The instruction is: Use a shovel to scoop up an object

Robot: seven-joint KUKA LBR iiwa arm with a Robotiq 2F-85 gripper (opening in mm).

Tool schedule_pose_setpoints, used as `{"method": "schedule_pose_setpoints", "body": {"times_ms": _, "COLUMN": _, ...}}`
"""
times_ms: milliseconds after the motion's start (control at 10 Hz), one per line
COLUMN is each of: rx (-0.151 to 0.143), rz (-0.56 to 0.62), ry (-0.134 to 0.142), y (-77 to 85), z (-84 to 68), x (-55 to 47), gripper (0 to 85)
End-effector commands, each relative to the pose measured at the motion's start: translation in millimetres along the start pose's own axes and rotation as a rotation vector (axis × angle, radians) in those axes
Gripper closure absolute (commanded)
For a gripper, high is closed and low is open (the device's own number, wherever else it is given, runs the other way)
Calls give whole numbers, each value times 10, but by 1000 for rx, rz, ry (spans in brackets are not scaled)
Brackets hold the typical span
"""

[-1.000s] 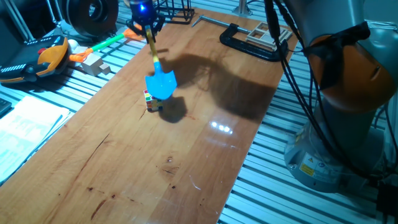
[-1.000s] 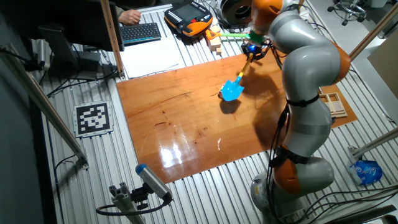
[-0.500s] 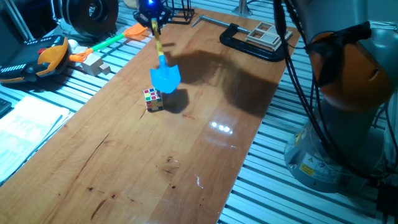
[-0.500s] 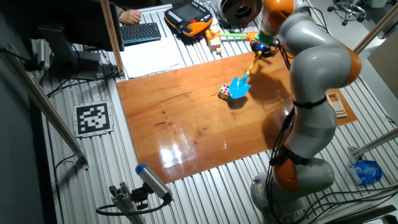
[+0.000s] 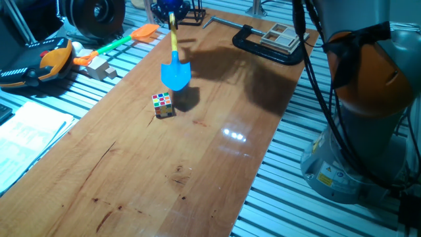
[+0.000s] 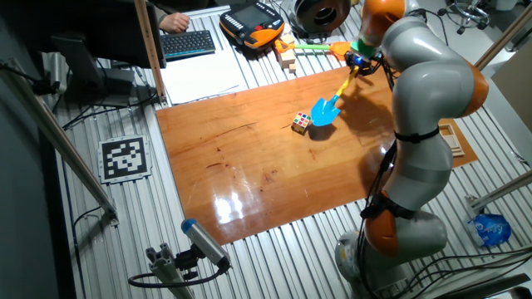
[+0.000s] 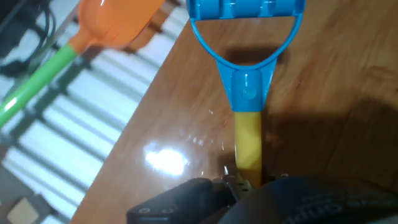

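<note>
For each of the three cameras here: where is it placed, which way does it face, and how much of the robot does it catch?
One fixed view: high above one end of the table, looking along it at the puzzle cube and blue shovel; arm base at right.
The other fixed view: high, off a long side, looking down; the whole arm shows.
Hand view: on the hand, looking down the shovel's yellow shaft; dark gripper parts at bottom, orange shovel at upper left.
Both fixed views share cube and shovel.

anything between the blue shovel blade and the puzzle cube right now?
Nothing. Both fixed views show only a bare strip of wooden tabletop between the shovel blade and the puzzle cube; they sit apart.
</note>
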State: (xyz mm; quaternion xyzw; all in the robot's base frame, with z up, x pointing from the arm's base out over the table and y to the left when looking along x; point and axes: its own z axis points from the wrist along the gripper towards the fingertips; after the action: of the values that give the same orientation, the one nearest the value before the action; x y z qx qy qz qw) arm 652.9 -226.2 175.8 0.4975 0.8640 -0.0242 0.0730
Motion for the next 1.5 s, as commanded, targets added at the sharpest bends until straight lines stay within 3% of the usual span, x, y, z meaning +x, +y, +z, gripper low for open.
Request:
{"method": "schedule_pose_setpoints", "body": {"times_ms": 0, "rx": -2, "rz": 34, "ry": -25, "y": -34, "z": 0, "x": -24, "gripper": 850}}
{"method": "schedule_pose_setpoints", "body": {"times_ms": 100, "rx": -3, "rz": 53, "ry": -53, "y": -73, "z": 4, "x": -70, "gripper": 850}}
{"method": "schedule_pose_setpoints", "body": {"times_ms": 300, "rx": 12, "rz": 81, "ry": -43, "y": -158, "z": 18, "x": -160, "gripper": 850}}
{"method": "schedule_pose_setpoints", "body": {"times_ms": 700, "rx": -3, "rz": 128, "ry": -79, "y": -310, "z": 115, "x": -241, "gripper": 850}}
{"method": "schedule_pose_setpoints", "body": {"times_ms": 1100, "rx": -24, "rz": 197, "ry": -144, "y": -387, "z": 157, "x": -316, "gripper": 850}}
{"method": "schedule_pose_setpoints", "body": {"times_ms": 1400, "rx": -15, "rz": 230, "ry": -144, "y": -414, "z": 193, "x": -316, "gripper": 850}}
